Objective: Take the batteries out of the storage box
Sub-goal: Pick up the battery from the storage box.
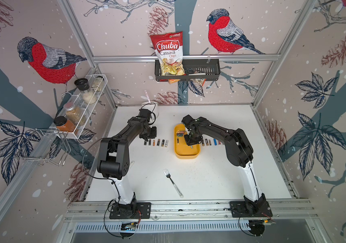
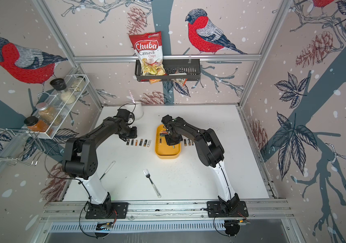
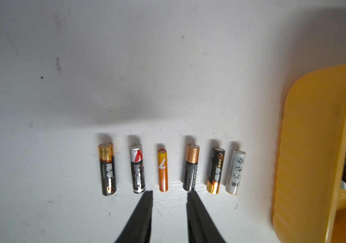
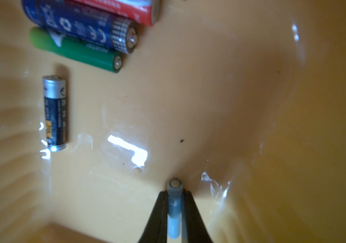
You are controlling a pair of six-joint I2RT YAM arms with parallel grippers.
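Top views: storage box (image 1: 186,156) mid-table, right gripper (image 1: 191,144) inside it; left gripper (image 1: 146,139) at its 9 o'clock over a row of 6 batteries (image 1: 156,142) | Left wrist: left gripper (image 3: 170,194) jaws parted, empty, just short of orange battery (image 3: 163,170) | Right wrist: right gripper (image 4: 175,192) clenched on pale-blue battery (image 4: 174,210) above storage box floor; 4 more lie there
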